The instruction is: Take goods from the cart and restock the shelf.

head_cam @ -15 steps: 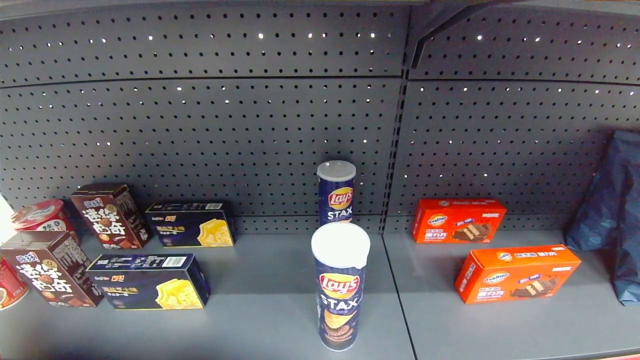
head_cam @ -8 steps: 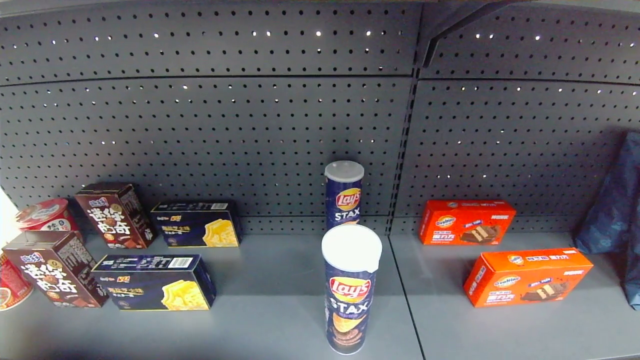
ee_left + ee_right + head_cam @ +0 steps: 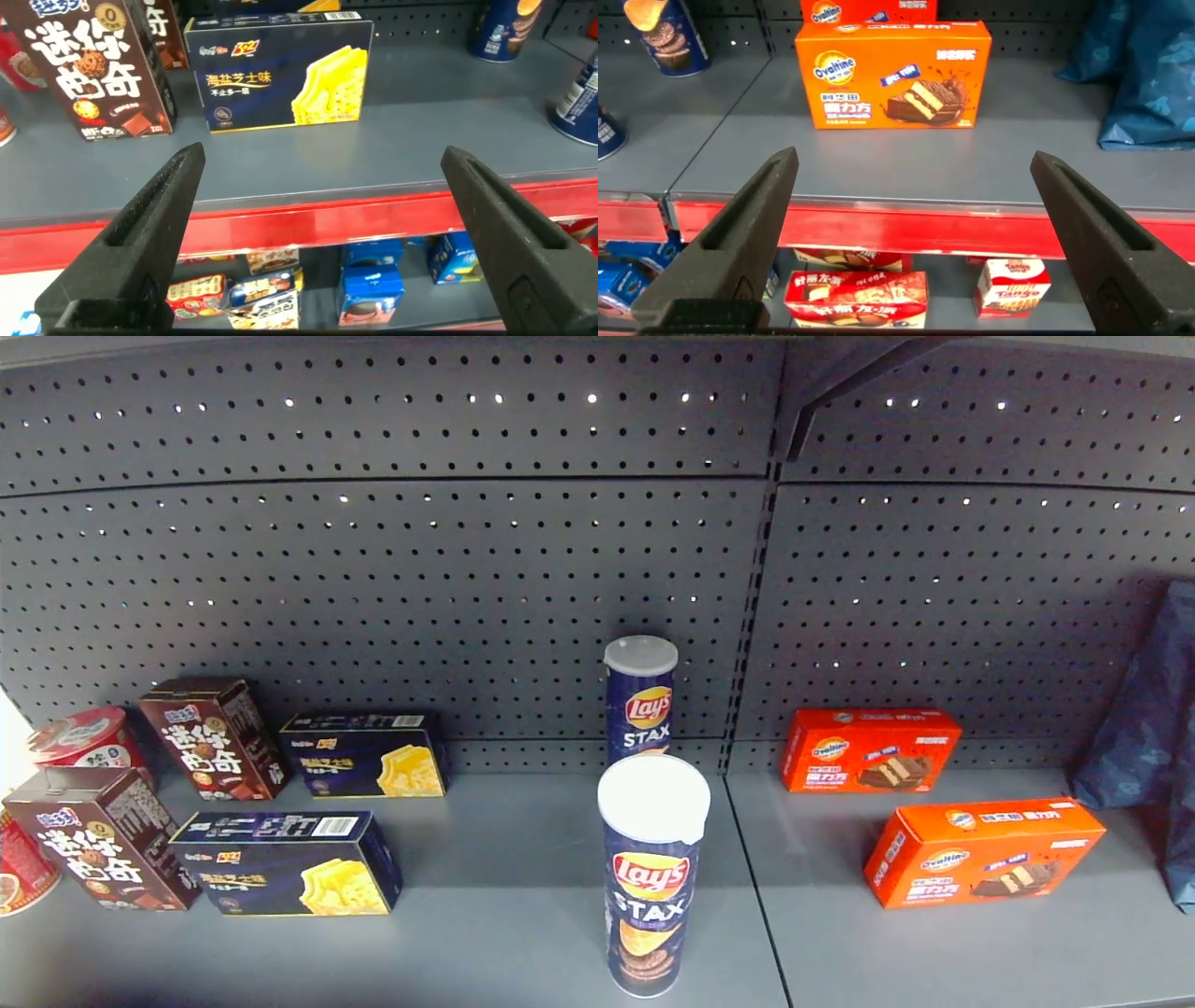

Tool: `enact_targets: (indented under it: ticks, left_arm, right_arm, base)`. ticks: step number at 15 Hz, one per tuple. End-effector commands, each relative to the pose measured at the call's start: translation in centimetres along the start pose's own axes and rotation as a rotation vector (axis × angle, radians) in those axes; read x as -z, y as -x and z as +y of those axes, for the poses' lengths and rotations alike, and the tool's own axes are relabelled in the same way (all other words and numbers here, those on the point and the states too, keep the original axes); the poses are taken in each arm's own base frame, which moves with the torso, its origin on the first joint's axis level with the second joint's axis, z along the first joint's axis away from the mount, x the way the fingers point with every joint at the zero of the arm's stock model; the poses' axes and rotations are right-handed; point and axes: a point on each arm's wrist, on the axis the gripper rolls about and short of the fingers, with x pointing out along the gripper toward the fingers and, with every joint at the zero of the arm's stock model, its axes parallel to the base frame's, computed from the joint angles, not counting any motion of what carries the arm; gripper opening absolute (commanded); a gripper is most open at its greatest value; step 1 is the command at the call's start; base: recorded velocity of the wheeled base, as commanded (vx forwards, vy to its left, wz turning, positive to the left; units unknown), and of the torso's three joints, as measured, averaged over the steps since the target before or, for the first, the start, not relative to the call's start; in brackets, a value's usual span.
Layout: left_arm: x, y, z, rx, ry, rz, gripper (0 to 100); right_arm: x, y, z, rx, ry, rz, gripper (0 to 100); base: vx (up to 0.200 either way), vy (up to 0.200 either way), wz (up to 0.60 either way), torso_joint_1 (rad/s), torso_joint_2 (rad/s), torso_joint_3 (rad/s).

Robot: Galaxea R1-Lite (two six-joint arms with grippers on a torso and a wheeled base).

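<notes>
Wide, empty fingers on left gripper and right gripper, before shelf.
Centre front is taken by chip can; orange box is set right.

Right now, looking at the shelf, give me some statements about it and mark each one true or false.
1. The front can and rear can stand upright. True.
2. The orange boxes lie left of the cans. False: they lie to the right.
3. The left end effector and right end effector are open and empty. True.
4. A red cup stands at the right end of the shelf. False: it is at the left end; a blue bag is at the right.
</notes>
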Motion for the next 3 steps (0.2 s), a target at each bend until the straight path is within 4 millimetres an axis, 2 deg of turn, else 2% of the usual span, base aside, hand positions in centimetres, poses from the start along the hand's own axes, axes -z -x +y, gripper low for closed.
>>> enact_targets:
  ticks: [1,3]
  left_arm:
    - [-0.01,-0.01,0.0,-0.001,0.002,0.001,100]
    - [-0.01,-0.01,0.0,0.0,0.005,0.001,100]
  right_arm:
    - [0.03,-0.02,0.0,0.0,0.002,0.003,100]
    - [-0.01,-0.01,0.0,0.0,-0.001,0.001,100]
  base:
    - [0.0,0.0,0.0,0.0,0.0,0.0]
    - [0.0,0.0,0.0,0.0,0.0,0.0]
